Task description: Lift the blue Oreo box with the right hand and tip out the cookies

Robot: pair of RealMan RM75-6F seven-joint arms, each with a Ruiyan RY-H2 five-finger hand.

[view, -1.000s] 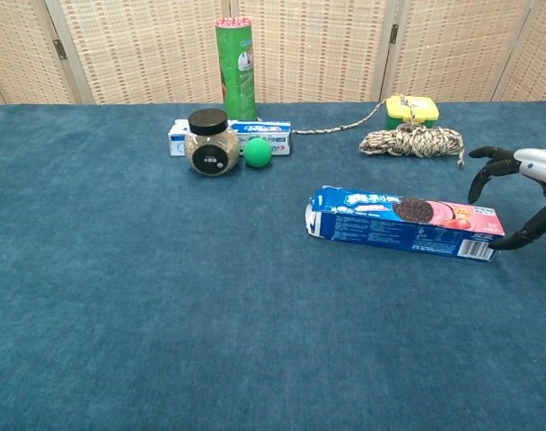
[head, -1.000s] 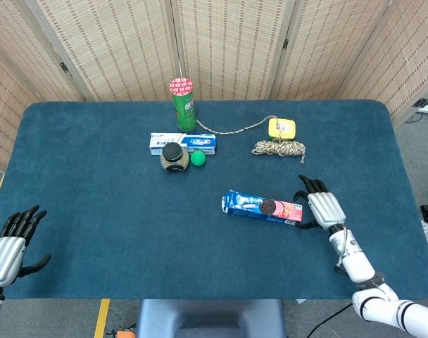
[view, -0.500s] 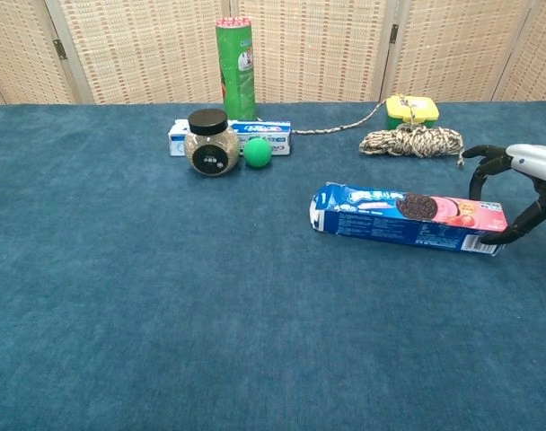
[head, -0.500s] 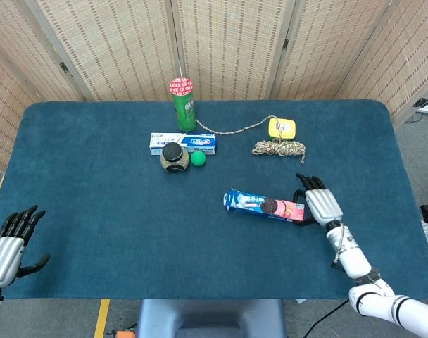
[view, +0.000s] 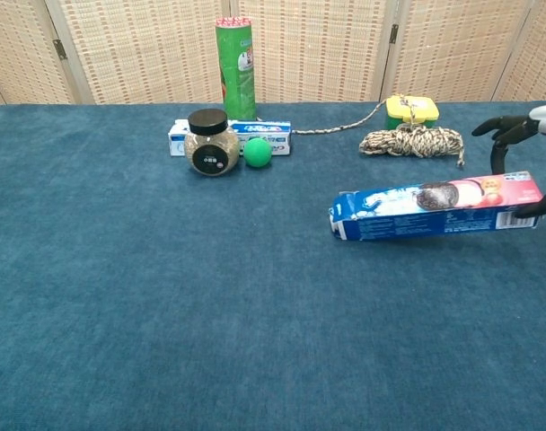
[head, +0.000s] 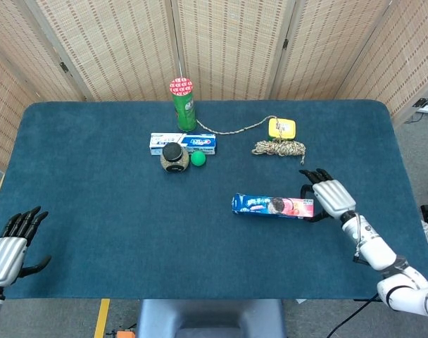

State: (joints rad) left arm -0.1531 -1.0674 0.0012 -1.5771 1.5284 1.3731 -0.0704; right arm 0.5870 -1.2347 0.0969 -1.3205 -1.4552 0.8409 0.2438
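The blue Oreo box [head: 274,205] [view: 430,207] is a long carton with a pink right end. My right hand [head: 328,196] [view: 529,157] grips that pink end, thumb on the near side and fingers on the far side. In the chest view the box is raised at the hand's end and slopes down to the left, its blue end low near the cloth. No cookies show outside the box. My left hand [head: 13,240] is held open above the table's near left corner, away from everything.
At the back stand a green can [head: 183,103], a toothpaste box [head: 182,143], a black-lidded jar [head: 173,156] and a green ball [head: 198,158]. A yellow case [head: 281,128] and a rope coil [head: 279,148] lie behind the right hand.
My right hand has closed on the box's pink end, lifted it and drawn it to the right. The box now slopes down to its blue end. The left hand has stayed put.
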